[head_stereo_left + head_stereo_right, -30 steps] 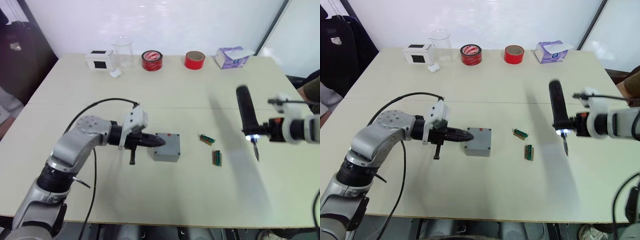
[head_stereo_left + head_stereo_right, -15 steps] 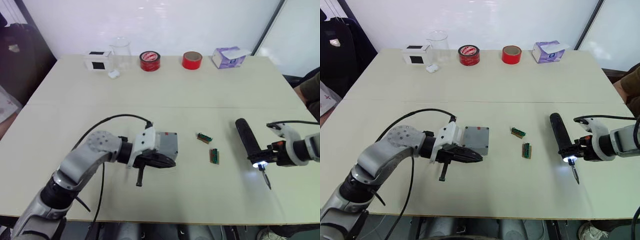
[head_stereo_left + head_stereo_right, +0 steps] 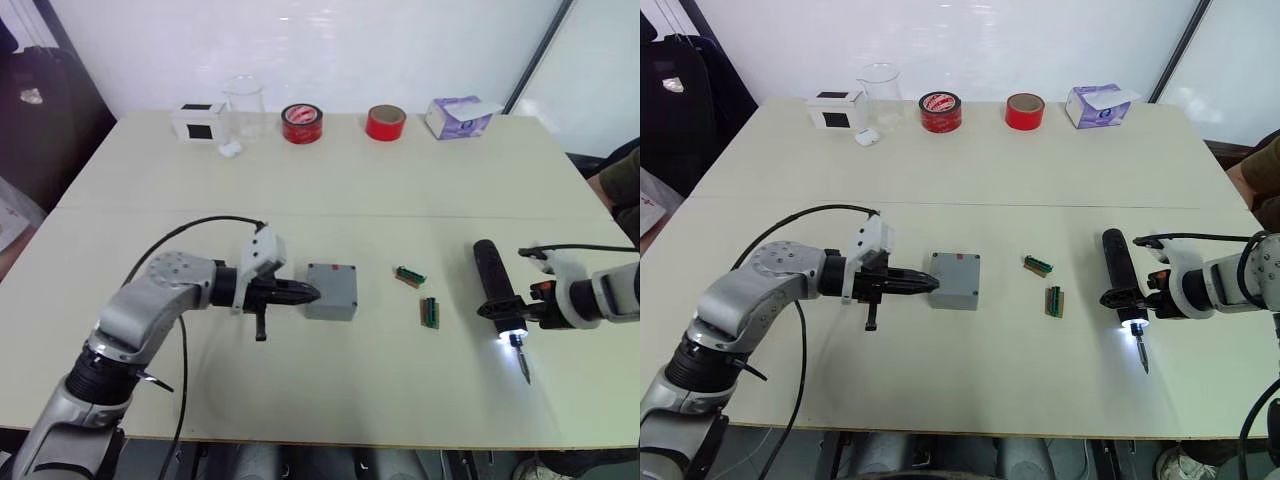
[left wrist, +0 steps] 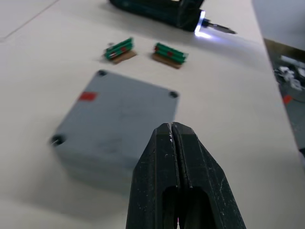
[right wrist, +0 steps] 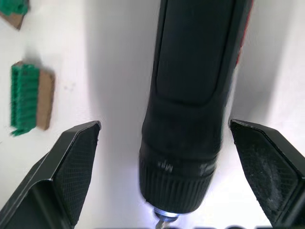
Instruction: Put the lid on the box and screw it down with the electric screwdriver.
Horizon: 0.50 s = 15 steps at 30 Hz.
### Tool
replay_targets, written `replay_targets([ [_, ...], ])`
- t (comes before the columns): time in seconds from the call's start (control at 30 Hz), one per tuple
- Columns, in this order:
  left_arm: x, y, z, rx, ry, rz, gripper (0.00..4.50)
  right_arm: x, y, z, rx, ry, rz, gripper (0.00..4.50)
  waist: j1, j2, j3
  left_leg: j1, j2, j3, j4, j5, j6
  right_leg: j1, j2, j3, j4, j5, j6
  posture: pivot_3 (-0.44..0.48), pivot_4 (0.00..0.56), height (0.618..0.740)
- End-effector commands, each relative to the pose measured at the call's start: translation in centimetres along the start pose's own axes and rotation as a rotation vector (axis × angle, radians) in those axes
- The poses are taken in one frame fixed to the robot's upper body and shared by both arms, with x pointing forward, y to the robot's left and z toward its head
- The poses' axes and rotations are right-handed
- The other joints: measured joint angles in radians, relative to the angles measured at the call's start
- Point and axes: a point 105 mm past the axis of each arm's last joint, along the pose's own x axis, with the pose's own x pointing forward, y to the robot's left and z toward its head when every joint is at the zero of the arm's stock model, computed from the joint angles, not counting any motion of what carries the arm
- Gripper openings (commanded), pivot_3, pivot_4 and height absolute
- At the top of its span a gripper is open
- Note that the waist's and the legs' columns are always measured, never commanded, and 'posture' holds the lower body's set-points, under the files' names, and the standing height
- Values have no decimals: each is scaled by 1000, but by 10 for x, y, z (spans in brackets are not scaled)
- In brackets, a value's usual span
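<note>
Beige table (image 3: pixel 400 190) against a white wall, tape rolls lined up along its far edge.
My left gripper (image 3: pixel 312 294) has its fingers pressed together, tips just beside the grey box (image 3: pixel 333 291), whose lid (image 4: pixel 124 119) is on, near the table's middle. My right gripper (image 3: pixel 1137 297) has fingers spread wide to either side of the electric screwdriver (image 3: pixel 1120 280), which lies on the table, long axis near-to-far, lit bit pointing toward me. Two small green pieces (image 3: pixel 423 296) sit between box and screwdriver.
</note>
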Motion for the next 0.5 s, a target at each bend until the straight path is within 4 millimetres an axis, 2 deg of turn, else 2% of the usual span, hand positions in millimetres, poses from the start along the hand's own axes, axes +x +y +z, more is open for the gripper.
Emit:
replay_targets([
  [0.03,-20,12,8,22,-27,80,0,-43,23,45,-147,-227,26,4454,-2,0,0,0,0,0,0,0,0,0,0,0,0,0,0,0,150,740],
  [0.13,-31,20,5,14,-15,136,0,-66,45,64,-293,-334,41,4454,-1,1,0,0,1,0,-1,0,0,-1,0,-1,1,0,0,0,150,740],
  [0.17,-33,22,5,13,-13,150,0,-68,51,67,-345,-355,39,4454,-1,1,0,0,2,-1,-1,0,0,-1,1,-1,1,0,0,0,150,740],
  [0.23,-32,30,2,21,-2,191,0,-65,75,67,-510,-385,90,4454,1,0,0,0,2,-1,-1,0,0,-1,1,-2,1,0,0,0,150,740],
  [0.3,-25,39,-2,34,11,233,0,-48,111,52,-681,-386,226,4454,2,0,0,0,2,-1,-1,0,0,-1,1,-2,1,0,0,0,150,740],
  [0.37,-18,45,-8,46,33,260,0,-29,138,32,-808,-364,332,4454,1,-1,0,0,2,-1,-1,0,0,1,1,-2,1,0,1,0,150,740],
  [0.5,-3,41,-11,51,40,230,0,4,163,2,-899,-334,435,4454,2,-1,0,0,1,-1,0,0,0,1,-1,-2,1,0,1,0,150,740],
])
